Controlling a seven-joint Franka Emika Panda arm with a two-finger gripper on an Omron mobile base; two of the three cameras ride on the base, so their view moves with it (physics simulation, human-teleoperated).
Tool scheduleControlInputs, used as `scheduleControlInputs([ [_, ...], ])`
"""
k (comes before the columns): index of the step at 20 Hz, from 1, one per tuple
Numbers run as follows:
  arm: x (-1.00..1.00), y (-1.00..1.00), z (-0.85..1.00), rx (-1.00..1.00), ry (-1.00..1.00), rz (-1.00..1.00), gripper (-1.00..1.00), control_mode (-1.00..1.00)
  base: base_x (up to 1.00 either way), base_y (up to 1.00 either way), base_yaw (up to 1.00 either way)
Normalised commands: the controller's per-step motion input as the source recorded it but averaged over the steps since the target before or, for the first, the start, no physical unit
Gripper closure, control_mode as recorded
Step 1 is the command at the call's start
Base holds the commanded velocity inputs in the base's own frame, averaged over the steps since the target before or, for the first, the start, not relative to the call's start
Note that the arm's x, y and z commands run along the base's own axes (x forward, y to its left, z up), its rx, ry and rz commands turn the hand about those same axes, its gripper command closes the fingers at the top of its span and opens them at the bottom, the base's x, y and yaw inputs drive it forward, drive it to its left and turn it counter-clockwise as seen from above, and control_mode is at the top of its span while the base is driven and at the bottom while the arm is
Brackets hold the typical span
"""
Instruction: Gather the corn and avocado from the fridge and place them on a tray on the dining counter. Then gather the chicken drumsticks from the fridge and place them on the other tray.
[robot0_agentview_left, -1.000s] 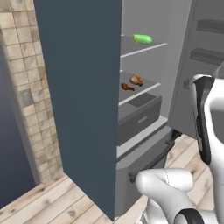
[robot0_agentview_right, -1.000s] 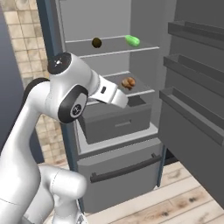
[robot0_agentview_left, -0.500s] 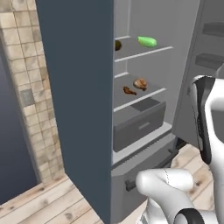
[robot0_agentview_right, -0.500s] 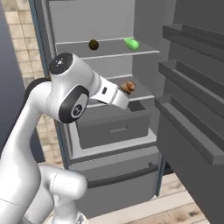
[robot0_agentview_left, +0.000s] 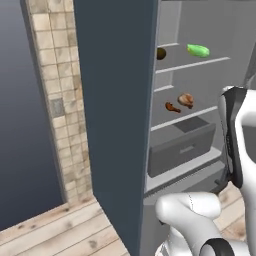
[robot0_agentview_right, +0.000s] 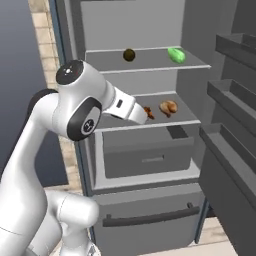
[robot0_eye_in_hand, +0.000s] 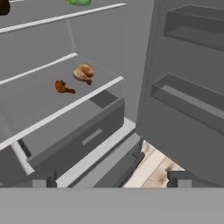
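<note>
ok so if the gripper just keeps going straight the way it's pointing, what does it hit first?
Probably the grey drawer under the shelf holding the chicken drumsticks, near its right end by the fridge door. The open gripper has nothing nearer ahead, though depth is hard to judge.

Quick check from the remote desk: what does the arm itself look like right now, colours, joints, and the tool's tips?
The glossy white, rounded arm has fat tubular links. Its joints carry dark grey round caps ringed in black, one on top and one on the side, each with a small pale mark. A tapered white wrist link shows a small dark marking. The tool has two small, blocky dark grey fingertips. No cables are visible.
</note>
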Motion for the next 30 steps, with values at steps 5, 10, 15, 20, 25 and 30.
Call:
scheduleControlInputs([
  [5,0.0,0.0,0.0,0.0,0.0,0.0,-1.0,1.0,0.18,-0.32,0.28],
  [10,0.0,0.0,0.0,0.0,0.0,0.0,-1.0,1.0,0.13,-0.46,0.27],
  [15,0.0,0.0,0.0,0.0,0.0,0.0,-1.0,1.0,0.04,-0.51,0.26],
  [20,0.0,0.0,0.0,0.0,0.0,0.0,-1.0,1.0,0.13,-0.35,0.25],
  [25,0.0,0.0,0.0,0.0,0.0,0.0,-1.0,1.0,0.18,-0.17,0.24],
  [30,0.0,0.0,0.0,0.0,0.0,0.0,-1.0,1.0,0.14,-0.19,0.23],
])
